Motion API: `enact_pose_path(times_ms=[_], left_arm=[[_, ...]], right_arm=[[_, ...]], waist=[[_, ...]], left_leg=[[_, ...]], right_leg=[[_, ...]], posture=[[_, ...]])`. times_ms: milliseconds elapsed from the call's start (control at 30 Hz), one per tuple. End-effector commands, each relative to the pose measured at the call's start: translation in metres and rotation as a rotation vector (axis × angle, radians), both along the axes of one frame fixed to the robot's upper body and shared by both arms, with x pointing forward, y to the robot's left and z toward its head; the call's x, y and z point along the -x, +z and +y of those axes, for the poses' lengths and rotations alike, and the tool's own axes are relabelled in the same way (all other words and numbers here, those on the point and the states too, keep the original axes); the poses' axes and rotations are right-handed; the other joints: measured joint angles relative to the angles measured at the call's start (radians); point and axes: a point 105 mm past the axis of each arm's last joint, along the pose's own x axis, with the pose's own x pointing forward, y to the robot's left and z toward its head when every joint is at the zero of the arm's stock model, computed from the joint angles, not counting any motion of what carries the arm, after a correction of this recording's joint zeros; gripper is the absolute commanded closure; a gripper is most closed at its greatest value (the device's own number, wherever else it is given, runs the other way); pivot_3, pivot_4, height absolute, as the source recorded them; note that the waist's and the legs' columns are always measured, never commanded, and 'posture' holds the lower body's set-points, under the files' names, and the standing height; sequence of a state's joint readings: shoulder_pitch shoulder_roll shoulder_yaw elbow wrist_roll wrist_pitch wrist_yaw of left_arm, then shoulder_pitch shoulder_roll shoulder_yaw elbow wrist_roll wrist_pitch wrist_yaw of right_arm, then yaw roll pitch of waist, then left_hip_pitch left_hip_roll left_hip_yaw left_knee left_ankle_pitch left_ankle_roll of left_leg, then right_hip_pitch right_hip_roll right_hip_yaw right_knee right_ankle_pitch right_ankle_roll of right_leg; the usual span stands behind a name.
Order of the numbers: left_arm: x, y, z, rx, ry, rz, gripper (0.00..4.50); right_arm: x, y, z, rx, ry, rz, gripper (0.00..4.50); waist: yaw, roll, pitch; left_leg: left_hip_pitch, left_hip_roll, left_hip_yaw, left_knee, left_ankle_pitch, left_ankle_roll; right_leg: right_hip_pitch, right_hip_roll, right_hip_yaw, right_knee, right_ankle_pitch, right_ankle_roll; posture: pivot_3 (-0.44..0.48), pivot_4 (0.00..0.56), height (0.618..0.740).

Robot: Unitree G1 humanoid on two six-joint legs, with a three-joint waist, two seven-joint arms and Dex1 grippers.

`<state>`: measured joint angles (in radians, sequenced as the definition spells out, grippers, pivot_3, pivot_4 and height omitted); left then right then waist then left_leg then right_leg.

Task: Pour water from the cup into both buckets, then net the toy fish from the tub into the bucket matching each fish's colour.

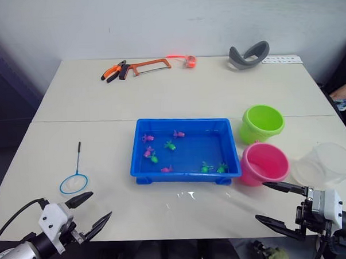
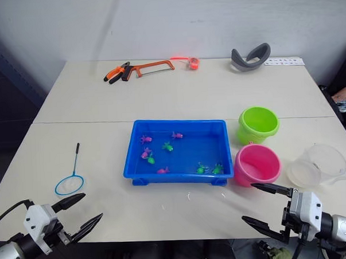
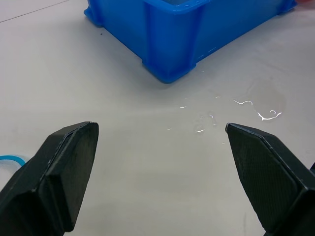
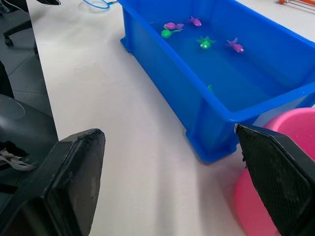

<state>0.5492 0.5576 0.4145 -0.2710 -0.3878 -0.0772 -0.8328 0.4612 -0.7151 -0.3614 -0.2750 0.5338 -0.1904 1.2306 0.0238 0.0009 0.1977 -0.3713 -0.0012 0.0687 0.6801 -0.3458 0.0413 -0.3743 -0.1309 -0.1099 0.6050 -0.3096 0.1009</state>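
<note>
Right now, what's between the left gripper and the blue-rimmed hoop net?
Bare tabletop in the left eye view: left gripper, small blue-rimmed hoop net.

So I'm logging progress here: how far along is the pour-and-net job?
Nothing looks done: the cup stands upright beside the pink bucket, the green bucket behind it. Both tools, left and right, are open and empty. The net lies untouched; the fish are all in the tub.

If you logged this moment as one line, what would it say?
left gripper: open, empty | right gripper: open, empty | cup: beside pink bucket | net: on table | fish in tub
</note>
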Motion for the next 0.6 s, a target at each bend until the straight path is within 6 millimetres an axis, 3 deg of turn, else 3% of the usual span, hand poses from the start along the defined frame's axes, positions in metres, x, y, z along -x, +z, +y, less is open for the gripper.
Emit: enact_pose_path(times_ms=[33,133,300,600], left_arm=[[0.001,0.024,-0.014,0.045,-0.124,-0.009,0.0],[0.0,0.06,-0.056,0.23,-0.396,0.05,0.0],[-0.014,0.091,-0.088,0.3,-0.558,0.02,0.0],[-0.04,0.116,-0.141,0.345,-0.769,-0.056,0.0]], right_arm=[[0.002,0.005,0.001,-0.04,-0.051,-0.014,0.03],[0.014,0.011,-0.004,-0.102,-0.203,-0.011,0.03],[0.03,0.022,-0.03,-0.188,-0.54,-0.055,0.03],[0.082,0.005,-0.087,-0.314,-1.201,-0.101,0.03]], waist=[[0.002,0.0,0.0],[0.019,0.002,0.0],[0.011,0.015,-0.007],[-0.004,0.014,-0.009]], left_leg=[[0.0,0.0,0.0,0.0,0.0,0.0],[-0.001,0.0,-0.004,0.0,0.001,-0.002],[0.001,-0.002,-0.003,0.0,-0.001,-0.005],[0.005,-0.003,0.0,-0.014,0.007,-0.011]], right_leg=[[0.0,0.0,0.0,0.0,0.0,0.0],[0.0,0.0,-0.001,0.001,-0.001,-0.002],[0.002,0.0,0.004,0.001,-0.001,-0.001],[-0.002,0.003,0.006,0.003,-0.001,-0.001]], posture=[[0.0,0.15,0.74],[0.0,0.15,0.74],[0.0,0.15,0.74],[0.0,0.15,0.74]])
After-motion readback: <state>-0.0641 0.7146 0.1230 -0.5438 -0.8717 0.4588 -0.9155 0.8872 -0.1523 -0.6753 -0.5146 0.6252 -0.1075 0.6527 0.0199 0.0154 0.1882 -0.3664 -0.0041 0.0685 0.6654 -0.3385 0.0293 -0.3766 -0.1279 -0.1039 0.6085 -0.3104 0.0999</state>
